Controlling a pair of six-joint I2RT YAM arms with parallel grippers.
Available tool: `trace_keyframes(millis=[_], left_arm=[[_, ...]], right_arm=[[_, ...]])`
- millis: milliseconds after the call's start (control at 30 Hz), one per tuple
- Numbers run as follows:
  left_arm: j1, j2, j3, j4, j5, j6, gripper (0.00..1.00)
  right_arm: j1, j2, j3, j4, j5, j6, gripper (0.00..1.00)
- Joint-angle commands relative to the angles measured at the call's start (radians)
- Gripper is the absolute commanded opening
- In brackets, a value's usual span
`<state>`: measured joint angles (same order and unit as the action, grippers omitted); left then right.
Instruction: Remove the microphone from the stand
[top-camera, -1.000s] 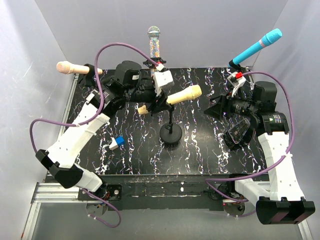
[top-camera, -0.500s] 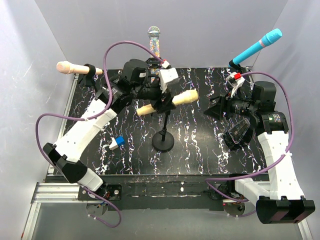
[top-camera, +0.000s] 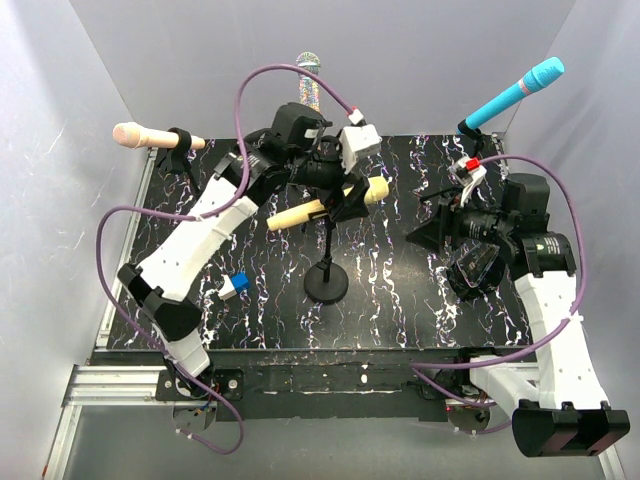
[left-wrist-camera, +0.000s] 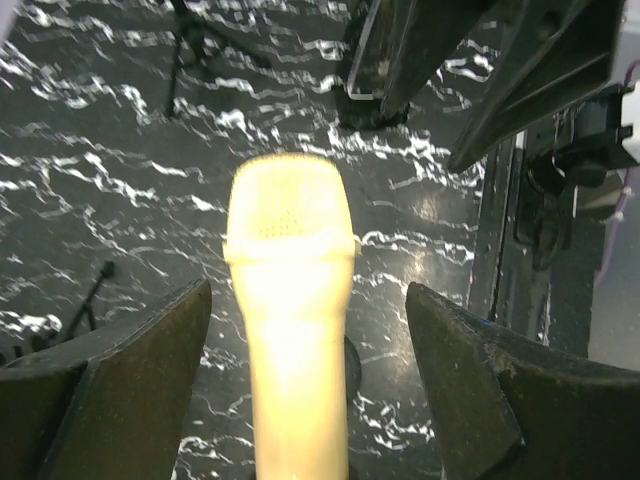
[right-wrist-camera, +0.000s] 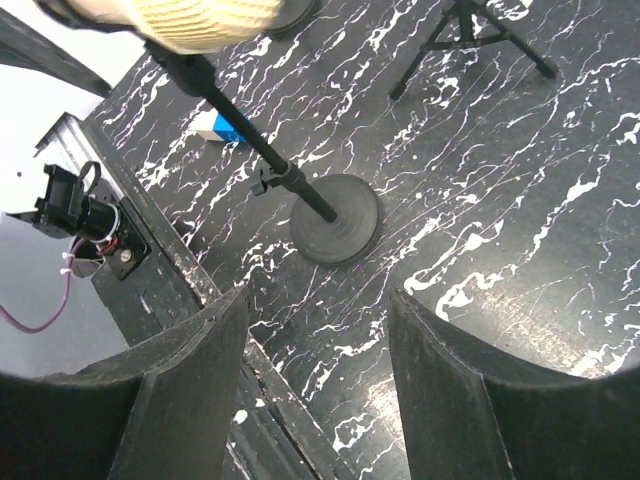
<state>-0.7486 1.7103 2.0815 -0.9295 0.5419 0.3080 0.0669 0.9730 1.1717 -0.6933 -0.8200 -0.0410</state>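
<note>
Microphone (top-camera: 318, 206) sits near-horizontal on stand (top-camera: 327, 283), head pointing right, slightly rearward. Left gripper (left-wrist-camera: 308, 290) open, straddling it, gaps both sides. Right gripper (right-wrist-camera: 318, 300) open, empty.

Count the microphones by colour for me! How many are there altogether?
pink microphone: 1
sparkly microphone: 1
blue microphone: 1
cream microphone: 1
Total: 4

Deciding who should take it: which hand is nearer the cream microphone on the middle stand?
Left. The left hand is open around the cream microphone, with a gap on each side; the right hand sits off to its right, well apart.
</note>
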Motion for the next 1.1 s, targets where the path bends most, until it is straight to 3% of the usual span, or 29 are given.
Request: trace_keyframes(millis=[0,267,467,600,833,1067], left_arm=[[-0.006,0.026,0.074,-0.138,-0.017,0.016,0.77],[-0.006,0.087,0.124,-0.169,0.006,0.005,0.59],[-0.006,0.123,0.192,-0.193,0.021,0.002,0.25],[0.005,0.077,0.129,-0.119,0.033,-0.104,0.00],[0.020,0.000,0.014,-0.003,-0.029,-0.190,0.00],[0.028,0.006,0.103,-0.029,-0.187,-0.228,0.00]], right_arm=[[0.004,-0.048,-0.059,0.023,-0.050,-0.020,0.64],[0.040,-0.137,-0.178,0.186,-0.062,-0.016,0.63],[0.123,-0.143,-0.237,0.299,0.051,-0.062,0.62],[0.213,-0.158,-0.308,0.454,0.119,-0.088,0.65],[0.450,-0.062,-0.380,0.725,0.267,-0.044,0.70],[0.677,0.010,-0.423,1.000,0.539,0.032,0.80]])
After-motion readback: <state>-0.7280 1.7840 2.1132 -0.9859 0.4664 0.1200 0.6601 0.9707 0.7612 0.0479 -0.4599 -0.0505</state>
